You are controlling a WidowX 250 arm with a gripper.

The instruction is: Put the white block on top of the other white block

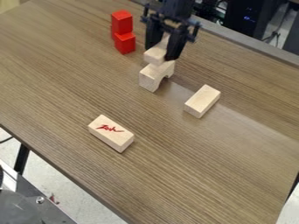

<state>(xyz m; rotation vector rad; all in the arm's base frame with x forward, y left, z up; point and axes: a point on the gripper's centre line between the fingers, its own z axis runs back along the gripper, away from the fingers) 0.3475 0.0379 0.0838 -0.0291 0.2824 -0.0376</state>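
At the upper middle, the black gripper (pixel 161 52) points down with its fingers closed on the two sides of a pale, whitish wooden block (pixel 155 54). That block is directly above a pale arch-shaped block (pixel 149 78) standing on the table; whether the two touch, I cannot tell. Part of the held block is hidden behind the fingers. Another pale rectangular block (pixel 202 101) lies to the right of the arch. A further pale block with a red mark (pixel 111 133) lies nearer the front, left of centre.
At least three red cubes stand at the back left of the gripper, one of them on top. The brown wooden table (pixel 192 175) has its near edge running diagonally at the lower left. Dark equipment is behind the far edge.
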